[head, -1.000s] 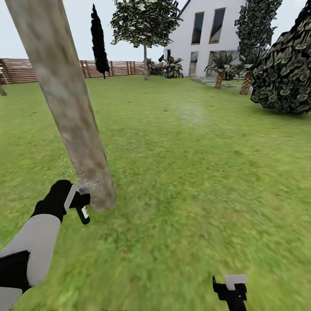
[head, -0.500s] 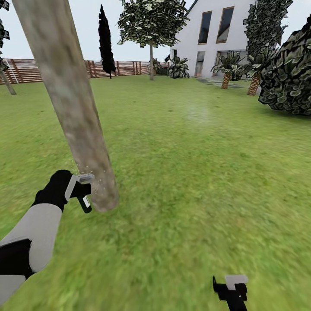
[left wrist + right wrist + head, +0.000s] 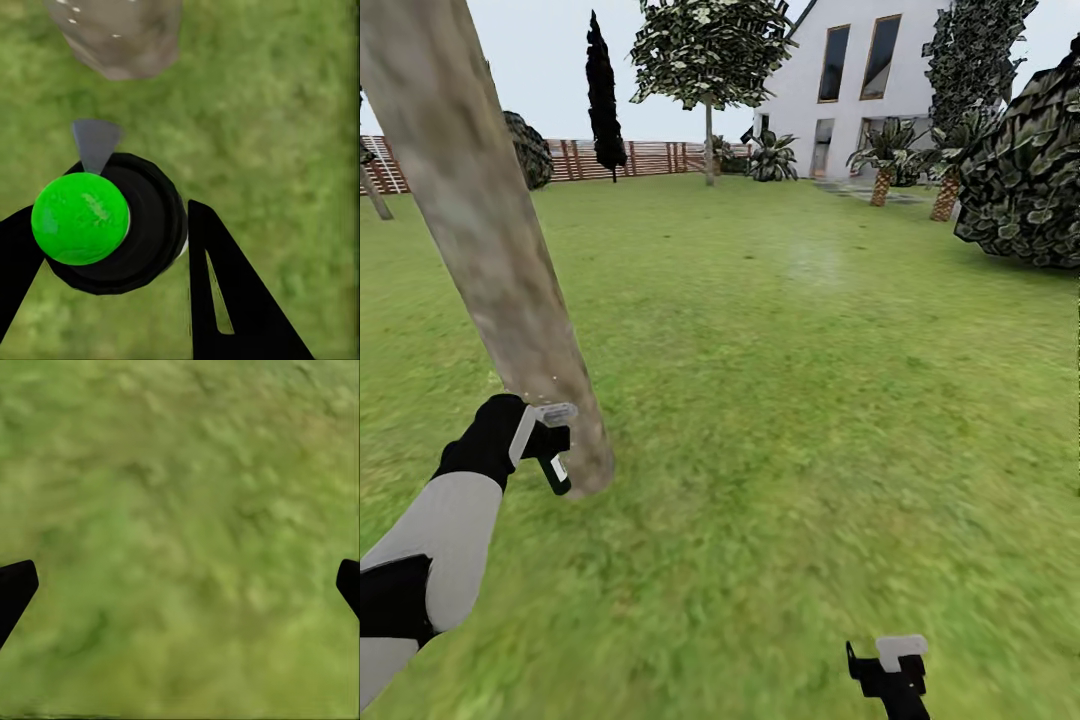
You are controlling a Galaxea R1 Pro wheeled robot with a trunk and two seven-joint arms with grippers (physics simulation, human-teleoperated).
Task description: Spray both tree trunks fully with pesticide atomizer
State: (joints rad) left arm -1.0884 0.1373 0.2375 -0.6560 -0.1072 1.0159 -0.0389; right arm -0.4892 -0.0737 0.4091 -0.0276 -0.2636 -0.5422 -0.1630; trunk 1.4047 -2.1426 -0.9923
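My left gripper (image 3: pixel 548 438) is shut on the pesticide atomizer (image 3: pixel 557 473), a small dark bottle with a pale label, held right beside the base of the near tree trunk (image 3: pixel 510 290). In the left wrist view the atomizer (image 3: pixel 146 225) sits between the black fingers (image 3: pixel 225 300), a bright green ball on its top, and the trunk base (image 3: pixel 124 37) ahead carries a few white specks of pesticide (image 3: pixel 75 9). The second tree (image 3: pixel 708 130) stands far off near the fence. My right gripper (image 3: pixel 890 668) hangs open over the lawn (image 3: pixel 180 510), holding nothing.
The white house (image 3: pixel 840 80) and low striped plants (image 3: pixel 880 160) stand at the back right, with a big dark bush (image 3: pixel 1030 170) at the right. The slat fence (image 3: pixel 640 158) runs along the back, a narrow near-black tree (image 3: pixel 603 95) before it. Open grass lies between.
The view has shifted, so the near trunk now sits further left in the picture. My left gripper rose a little with the atomizer, and fewer white specks float at the trunk base.
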